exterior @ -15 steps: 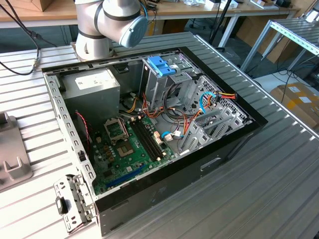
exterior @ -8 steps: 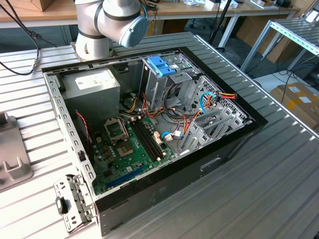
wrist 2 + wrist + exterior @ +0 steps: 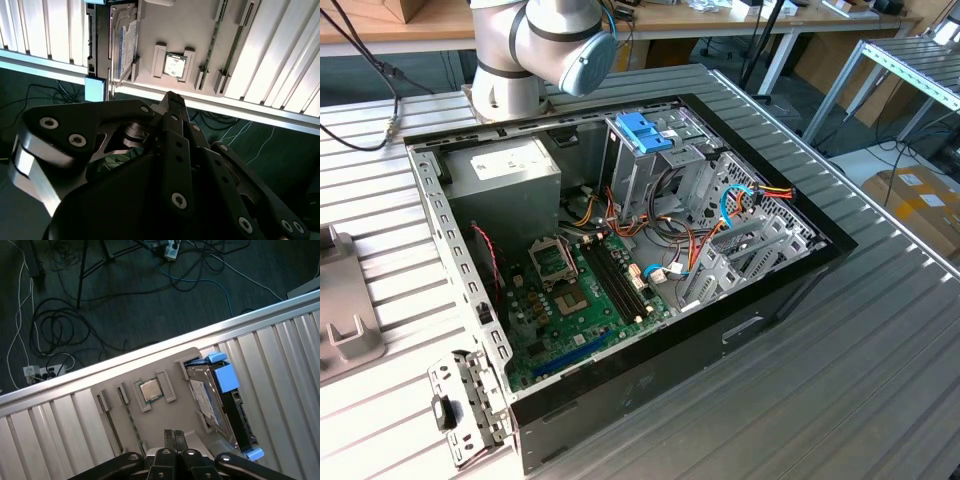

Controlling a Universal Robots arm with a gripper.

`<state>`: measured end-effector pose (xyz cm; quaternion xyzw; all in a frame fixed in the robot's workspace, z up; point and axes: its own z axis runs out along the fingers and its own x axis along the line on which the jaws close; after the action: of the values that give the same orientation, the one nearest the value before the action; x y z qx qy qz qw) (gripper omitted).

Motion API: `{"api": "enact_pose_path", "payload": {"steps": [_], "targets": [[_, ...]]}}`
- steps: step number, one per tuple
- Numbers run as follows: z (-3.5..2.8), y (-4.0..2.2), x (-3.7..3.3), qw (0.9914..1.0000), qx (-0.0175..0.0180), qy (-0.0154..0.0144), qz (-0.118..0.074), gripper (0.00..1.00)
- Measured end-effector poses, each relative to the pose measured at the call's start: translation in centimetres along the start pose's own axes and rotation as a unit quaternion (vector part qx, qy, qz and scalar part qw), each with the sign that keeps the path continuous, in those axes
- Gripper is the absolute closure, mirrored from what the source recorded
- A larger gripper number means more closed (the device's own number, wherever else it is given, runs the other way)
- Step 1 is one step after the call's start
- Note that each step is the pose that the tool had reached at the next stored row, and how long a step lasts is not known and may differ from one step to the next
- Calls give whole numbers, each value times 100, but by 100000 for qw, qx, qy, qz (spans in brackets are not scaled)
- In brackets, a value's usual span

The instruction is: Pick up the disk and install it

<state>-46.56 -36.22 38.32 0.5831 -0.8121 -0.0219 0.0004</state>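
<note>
Exterior view first: the slatted metal table carries an open computer case, with the arm standing at the case's far side. In both wrist views the claw hovers above a grey parts tray set by the table's edge. The disk sits in that tray, beyond the fingertips and off to one side of them. It appears to stand on edge in a slot, white label showing and light blue rails at either end. Straight ahead of the fingertips a small processor chip lies in its own recess. The claw's fingers are pressed together, pinch nothing, and are clear of the disk.

I judge the pickup step to be in hand, at the approach: the disk is not yet grasped and nothing is installed. A grasp would call for the claw to line up sideways over the disk, spread its fingers enough to straddle the thin body, and descend without knocking the rails or the chip
</note>
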Motion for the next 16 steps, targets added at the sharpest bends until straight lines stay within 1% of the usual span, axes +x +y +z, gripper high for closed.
{"api": "enact_pose_path", "payload": {"steps": [1, 9, 16], "targets": [[0, 0, 0, 99998, -12, 17, -561, 89], [0, -1, 0, 99961, -67, 100, -2784, 89], [0, 0, 0, 99885, -115, 171, -4798, 89]]}}
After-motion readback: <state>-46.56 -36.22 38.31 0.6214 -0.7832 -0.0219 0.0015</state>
